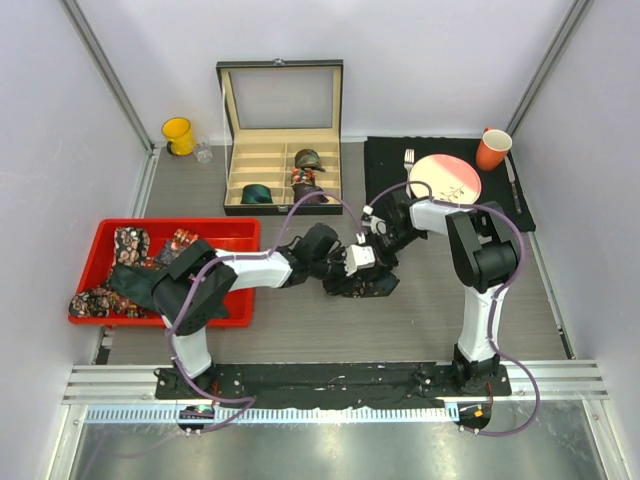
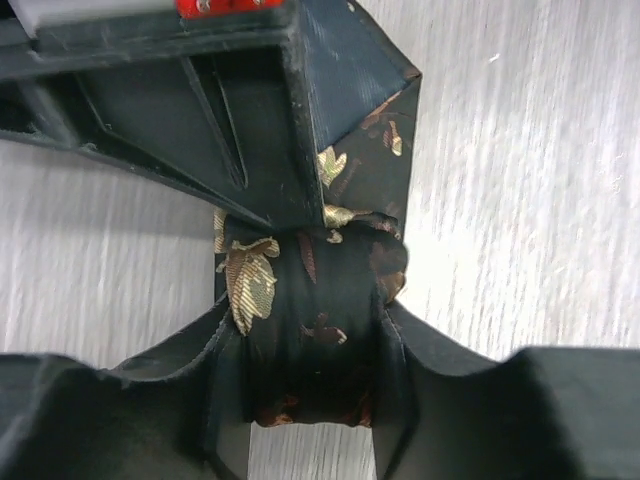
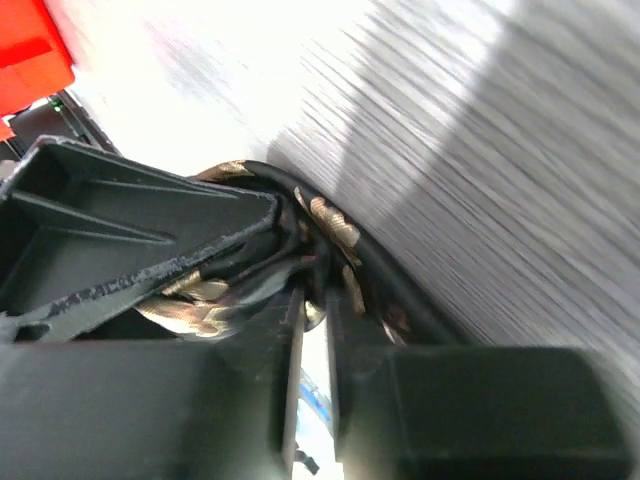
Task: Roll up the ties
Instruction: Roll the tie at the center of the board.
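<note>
Holding the floral tie [image 2: 318, 270] as a small coil on the middle of the grey table [image 1: 300, 330], my left gripper [image 2: 305, 345] clasps its two sides, and my right gripper [image 3: 315, 305] seems pinched on an outer layer. The dark silky fabric is light, soft and slippery. I think the coil will spring open unless it is held across its layers.
</note>
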`<action>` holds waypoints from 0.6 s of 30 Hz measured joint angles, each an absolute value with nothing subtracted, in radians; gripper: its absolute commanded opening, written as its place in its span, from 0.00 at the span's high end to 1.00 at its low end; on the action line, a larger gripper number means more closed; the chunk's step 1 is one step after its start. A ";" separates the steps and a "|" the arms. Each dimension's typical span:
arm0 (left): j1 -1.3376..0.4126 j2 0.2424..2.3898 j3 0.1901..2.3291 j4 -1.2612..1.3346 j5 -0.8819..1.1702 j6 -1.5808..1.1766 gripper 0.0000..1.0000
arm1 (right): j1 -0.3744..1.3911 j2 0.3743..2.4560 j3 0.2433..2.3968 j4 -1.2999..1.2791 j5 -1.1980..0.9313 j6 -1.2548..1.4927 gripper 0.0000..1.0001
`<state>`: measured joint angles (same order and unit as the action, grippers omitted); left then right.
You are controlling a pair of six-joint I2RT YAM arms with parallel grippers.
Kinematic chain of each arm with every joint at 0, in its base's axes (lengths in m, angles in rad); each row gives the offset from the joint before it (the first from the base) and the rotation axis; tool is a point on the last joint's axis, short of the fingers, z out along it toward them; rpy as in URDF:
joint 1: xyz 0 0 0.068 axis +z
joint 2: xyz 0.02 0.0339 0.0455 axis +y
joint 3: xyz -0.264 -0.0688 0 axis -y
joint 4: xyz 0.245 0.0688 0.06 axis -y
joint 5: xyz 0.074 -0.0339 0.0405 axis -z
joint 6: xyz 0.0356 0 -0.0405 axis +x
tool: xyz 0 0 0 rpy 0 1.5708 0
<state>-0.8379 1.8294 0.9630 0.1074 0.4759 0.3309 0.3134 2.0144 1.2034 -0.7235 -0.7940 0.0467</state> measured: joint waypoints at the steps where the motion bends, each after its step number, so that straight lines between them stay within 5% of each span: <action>1: -0.837 1.816 0.950 0.107 0.459 0.343 0.77 | 0.314 2.014 1.211 -0.722 -0.793 0.047 0.65; 3: -0.837 1.787 0.924 0.097 0.436 0.353 0.79 | 0.311 2.009 1.219 -0.713 -0.801 0.049 0.52; 9: -0.847 1.758 0.908 0.053 0.400 0.356 0.82 | 0.261 1.918 1.190 -0.704 -0.820 0.065 0.40; 18: -0.855 1.777 0.963 -0.026 0.369 0.355 0.71 | 0.297 1.824 1.105 -0.613 -0.919 0.140 0.50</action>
<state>-0.8555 1.7775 0.9627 -0.0261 0.3687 0.3546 0.2970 1.8244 1.1046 -0.6128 -0.9188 0.1398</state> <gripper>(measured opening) 0.441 0.559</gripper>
